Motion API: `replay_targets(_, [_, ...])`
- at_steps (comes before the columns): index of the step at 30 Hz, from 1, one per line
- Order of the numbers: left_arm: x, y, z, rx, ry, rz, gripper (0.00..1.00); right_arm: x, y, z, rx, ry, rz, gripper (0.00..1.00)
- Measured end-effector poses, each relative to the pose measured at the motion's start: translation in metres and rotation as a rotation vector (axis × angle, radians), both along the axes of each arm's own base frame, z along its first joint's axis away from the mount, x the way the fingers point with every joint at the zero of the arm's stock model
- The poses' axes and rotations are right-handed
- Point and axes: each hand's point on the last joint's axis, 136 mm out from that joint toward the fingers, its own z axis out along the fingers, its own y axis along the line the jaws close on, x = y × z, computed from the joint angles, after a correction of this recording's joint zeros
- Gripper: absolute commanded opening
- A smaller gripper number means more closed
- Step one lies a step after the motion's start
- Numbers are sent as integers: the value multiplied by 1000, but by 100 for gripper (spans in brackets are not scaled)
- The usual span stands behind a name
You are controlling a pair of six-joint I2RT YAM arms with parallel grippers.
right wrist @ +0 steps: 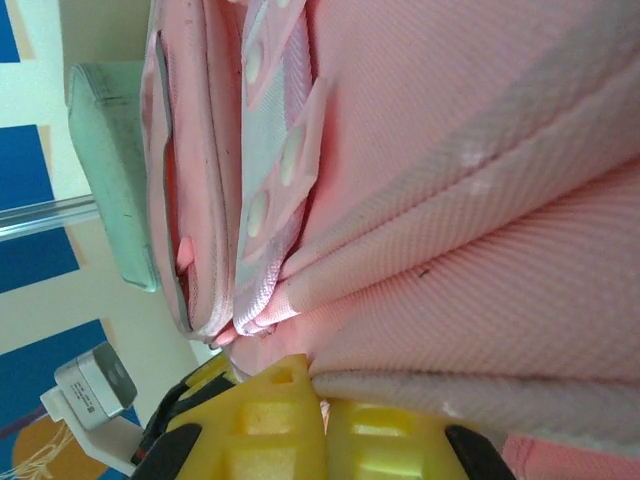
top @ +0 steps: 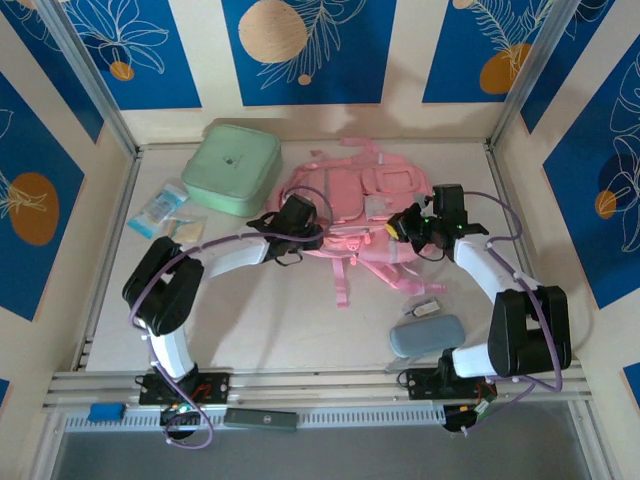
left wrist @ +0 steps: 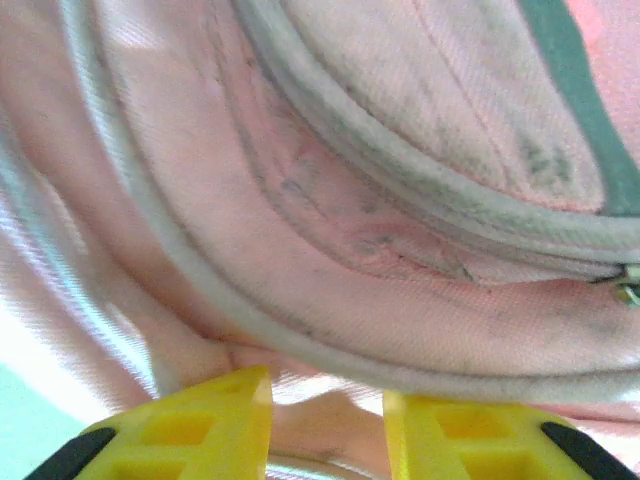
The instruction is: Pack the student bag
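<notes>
My claws: two, both at the student bag (top: 345, 195).
Left claw (top: 305, 228) (left wrist: 328, 395): open, with its two yellow fingers (left wrist: 215, 420) standing apart. Pink cloth shows in the gap, and I cannot tell whether it touches either finger.
Right claw (top: 398, 230) (right wrist: 318, 375): closed, its two yellow fingers pressed together. A piped fold of the bag runs in between their tips, so I read this as a pinch on the bag.
Student bag (left wrist: 330, 250) (right wrist: 480, 200): one, pink, lying flat on the desk (top: 290, 320). It spans the space between my two claws and extends beyond them. Both claws are at its near part. Its seams and piping lie right in front of the left claw's fingers.
Bag straps (top: 342, 280): pink, trailing from the bag back toward my bases, between the two claws.
Mint green case (top: 233, 167) (right wrist: 110, 170): one, square, beyond and outward of my left claw, just beside the bag.
Packets: two, well outward of my left claw. One is blue and white (top: 163, 208) and one is pale (top: 190, 230), and they lie side by side.
Grey pouch (top: 427, 335): one, behind my right claw, near that arm's base.
Small white item (top: 428, 309): one, between the grey pouch and my right claw. It is too small to tell what it is.
</notes>
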Motion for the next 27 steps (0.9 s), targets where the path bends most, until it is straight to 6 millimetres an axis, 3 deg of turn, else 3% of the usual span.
replay_targets(3, [-7, 4, 24, 3, -16, -26, 41, -5, 2, 2, 13, 2, -36, 0])
replay_targets(6, [-18, -9, 62, -63, -65, -58, 45, -10, 5, 2, 24, 8, -66, 0])
replay_targets(9, [-44, -46, 89, -147, -84, -147, 46, -12, 7, 2, 27, 18, -85, 0])
replay_targets(11, [-62, -72, 96, -187, -72, -210, 47, -11, 7, 2, 27, 23, -98, 0])
replay_targets(14, [-83, -105, 94, -208, -47, -282, 49, -11, 6, 1, 30, 29, -110, 0])
replay_targets(17, [-87, -128, 83, -198, -27, -313, 51, -11, 7, 2, 31, 31, -115, 0])
replay_targets(23, [-78, -134, 44, -137, 11, -297, 53, -11, 7, 2, 34, 36, -122, 0])
replay_targets(27, [-68, -142, 29, -112, 14, -285, 53, -11, 7, 1, 34, 37, -124, 0])
